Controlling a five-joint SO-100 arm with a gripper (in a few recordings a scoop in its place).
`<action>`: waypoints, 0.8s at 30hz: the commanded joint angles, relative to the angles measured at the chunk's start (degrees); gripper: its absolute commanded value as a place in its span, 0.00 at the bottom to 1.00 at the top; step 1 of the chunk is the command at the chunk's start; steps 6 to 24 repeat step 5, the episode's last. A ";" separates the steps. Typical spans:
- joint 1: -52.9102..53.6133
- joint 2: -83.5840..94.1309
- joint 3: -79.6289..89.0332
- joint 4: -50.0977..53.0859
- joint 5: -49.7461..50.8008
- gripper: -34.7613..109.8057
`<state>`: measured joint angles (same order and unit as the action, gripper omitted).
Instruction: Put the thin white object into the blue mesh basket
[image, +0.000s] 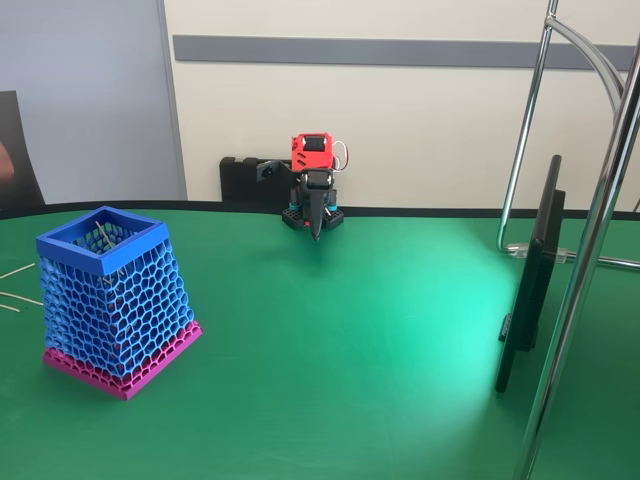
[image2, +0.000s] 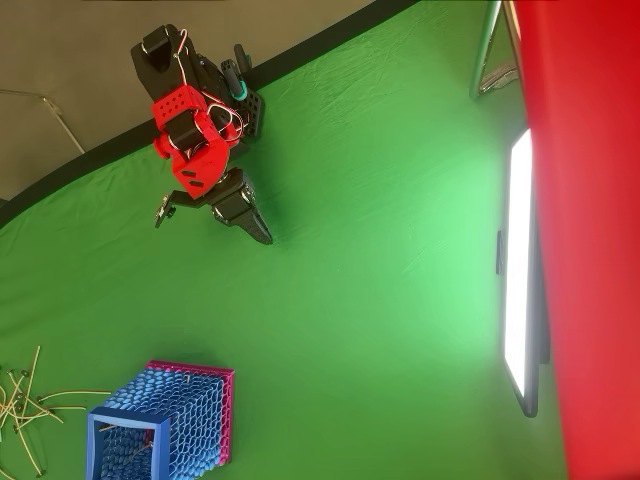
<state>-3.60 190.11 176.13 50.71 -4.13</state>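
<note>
The blue mesh basket, with a pink base band, stands at the table's left in the fixed view and at the bottom left in the overhead view. Several thin whitish sticks lie loose on the green cloth just beyond the basket's left side. Pale lines that look like more sticks show through the mesh inside the basket. My gripper sits far from both, at the table's back edge on the folded red and black arm. It points down at the cloth with its jaws together and nothing in them.
A thin dark monitor stands on edge at the right. Chrome stand poles rise beside it. A big red shape covers the overhead view's right side. The wide green cloth lies between arm and basket.
</note>
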 joint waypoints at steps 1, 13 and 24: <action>0.00 0.35 0.53 -1.49 -0.44 0.25; 0.00 0.35 0.53 -1.41 -0.26 0.25; 0.00 0.35 0.53 -1.41 -0.26 0.25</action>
